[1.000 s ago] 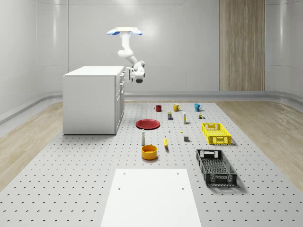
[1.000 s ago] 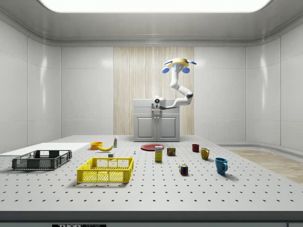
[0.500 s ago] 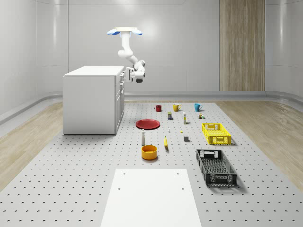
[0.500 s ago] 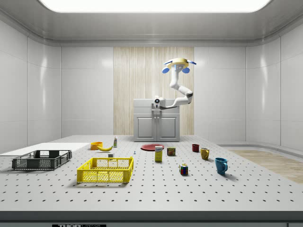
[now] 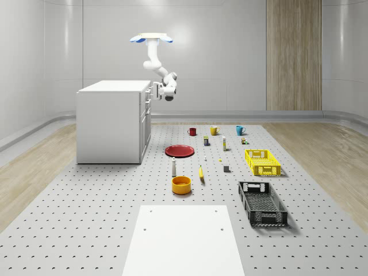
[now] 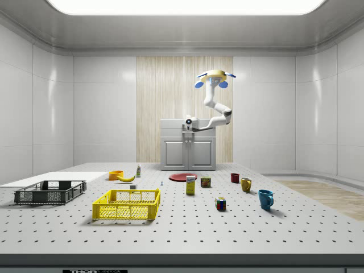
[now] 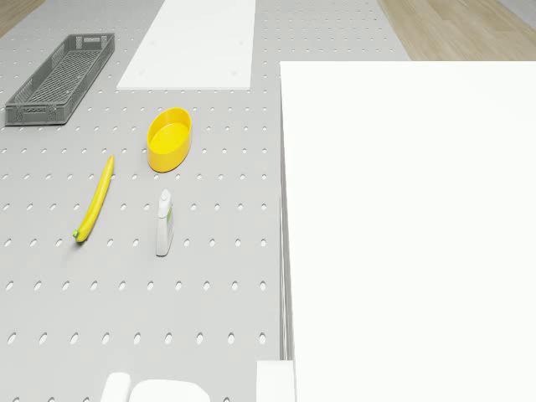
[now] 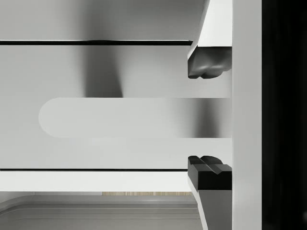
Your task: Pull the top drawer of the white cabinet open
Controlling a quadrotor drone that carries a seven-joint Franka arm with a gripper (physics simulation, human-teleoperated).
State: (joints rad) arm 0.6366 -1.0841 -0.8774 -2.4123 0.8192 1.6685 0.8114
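Straddling the handle (image 8: 129, 117), the pincer (image 8: 207, 117) stands spread, one fingertip (image 8: 205, 67) above the bar and the other below it, neither touching it in the wrist view. The handle is a pale rounded bar lying across the middle of that frame, on the top drawer (image 8: 96, 72) front, with dark seams above and below marking the drawer's edges.

In the whole-scene view the pincer (image 5: 156, 91) sits at the upper centre-left of the frame, right against the upper front of the cabinet (image 5: 109, 123), which stands on the bench (image 5: 86, 218) at the left. The arm (image 5: 155, 63) bends up from there to the drone (image 5: 151, 38), which hovers above and just in front of the cabinet's front edge. In the side view the pincer (image 6: 187, 122) is at the centre of the frame, at the top of the cabinet's face, the drone (image 6: 212, 75) up and to the right of it.

The drawer looks flush, so nothing is pulled yet. The step in hand seems to be the approach to the handle, nearly finished. Next, the fingers need to close on the bar firmly, then the whole robot must draw straight back from the cabinet face, keeping level so the grip does not slip off.

Lower in the whole-scene frame, a red plate (image 5: 179, 150) and yellow bowl (image 5: 181, 184) lie well clear.
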